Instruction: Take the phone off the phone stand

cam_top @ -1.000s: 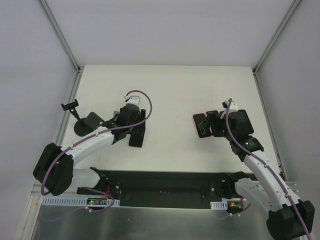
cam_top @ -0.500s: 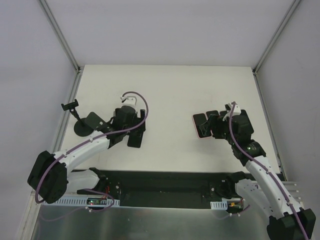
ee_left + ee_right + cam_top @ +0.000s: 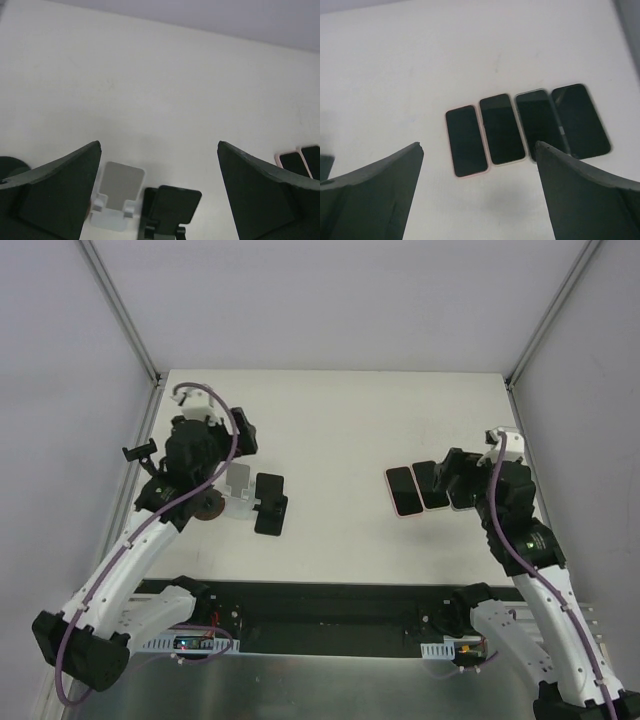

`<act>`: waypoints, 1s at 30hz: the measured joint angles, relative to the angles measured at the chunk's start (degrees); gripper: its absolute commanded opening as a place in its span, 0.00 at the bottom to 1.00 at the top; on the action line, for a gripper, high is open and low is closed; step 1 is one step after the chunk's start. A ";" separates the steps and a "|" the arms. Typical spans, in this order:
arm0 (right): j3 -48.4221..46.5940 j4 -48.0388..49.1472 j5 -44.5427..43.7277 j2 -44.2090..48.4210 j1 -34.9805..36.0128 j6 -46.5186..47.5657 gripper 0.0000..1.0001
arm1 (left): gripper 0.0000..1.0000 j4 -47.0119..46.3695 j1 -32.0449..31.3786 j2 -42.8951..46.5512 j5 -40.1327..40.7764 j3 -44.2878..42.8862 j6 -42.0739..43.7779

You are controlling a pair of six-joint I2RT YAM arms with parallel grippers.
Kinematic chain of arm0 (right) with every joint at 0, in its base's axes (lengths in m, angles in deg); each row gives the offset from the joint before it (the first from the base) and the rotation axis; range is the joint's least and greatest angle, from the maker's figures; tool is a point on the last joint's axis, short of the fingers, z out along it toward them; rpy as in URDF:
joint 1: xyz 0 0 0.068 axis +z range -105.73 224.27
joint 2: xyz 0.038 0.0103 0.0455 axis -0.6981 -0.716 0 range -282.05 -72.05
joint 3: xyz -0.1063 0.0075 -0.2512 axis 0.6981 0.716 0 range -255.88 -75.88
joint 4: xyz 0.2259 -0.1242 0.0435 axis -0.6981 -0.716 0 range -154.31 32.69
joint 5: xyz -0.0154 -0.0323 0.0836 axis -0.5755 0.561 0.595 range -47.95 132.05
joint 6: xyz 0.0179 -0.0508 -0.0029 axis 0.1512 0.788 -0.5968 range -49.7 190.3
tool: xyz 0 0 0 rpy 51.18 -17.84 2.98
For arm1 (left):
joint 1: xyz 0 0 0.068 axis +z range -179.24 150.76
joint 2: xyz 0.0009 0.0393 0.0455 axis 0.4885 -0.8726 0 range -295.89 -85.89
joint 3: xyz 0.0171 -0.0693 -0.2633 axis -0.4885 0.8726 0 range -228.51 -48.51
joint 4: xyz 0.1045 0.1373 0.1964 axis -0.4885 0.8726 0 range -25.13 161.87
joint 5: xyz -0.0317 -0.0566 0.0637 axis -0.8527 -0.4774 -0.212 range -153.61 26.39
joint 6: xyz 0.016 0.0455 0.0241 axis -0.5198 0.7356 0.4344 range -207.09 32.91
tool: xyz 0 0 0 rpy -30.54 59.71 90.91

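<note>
Two small phone stands sit side by side, a white phone stand [image 3: 238, 487] [image 3: 117, 192] and a black phone stand [image 3: 268, 504] [image 3: 172, 207]. Neither appears to hold a phone. My left gripper [image 3: 210, 455] [image 3: 159, 145] hangs open above and behind them, holding nothing. On the right, several phones lie flat in a row, the leftmost a pink-cased phone [image 3: 401, 491] [image 3: 465, 140]. My right gripper [image 3: 455, 483] [image 3: 479, 145] is open over the right end of that row and covers part of it in the top view.
A black clamp stand [image 3: 140, 452] on a round base [image 3: 205, 507] stands at the left table edge, partly under my left arm. Metal frame posts [image 3: 125, 315] rise at the back corners. A black rail [image 3: 330, 605] runs along the near edge.
My left gripper has lifted off the black stand, swung back and to the left, and opened wider. My right gripper has drawn right, uncovering more of the phones.
</note>
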 measured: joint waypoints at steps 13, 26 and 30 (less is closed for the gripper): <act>-18.40 -5.03 -28.74 5.99 -0.24 10.32 0.96 | 0.99 6.51 5.86 17.33 14.58 -17.18 16.04; -21.55 2.29 -32.70 12.28 -0.35 18.49 0.96 | 0.99 -0.59 5.86 26.84 21.14 -19.43 32.76; -21.57 4.35 -31.82 12.72 -0.35 19.78 0.96 | 0.99 -3.87 5.86 29.57 21.18 -19.34 35.39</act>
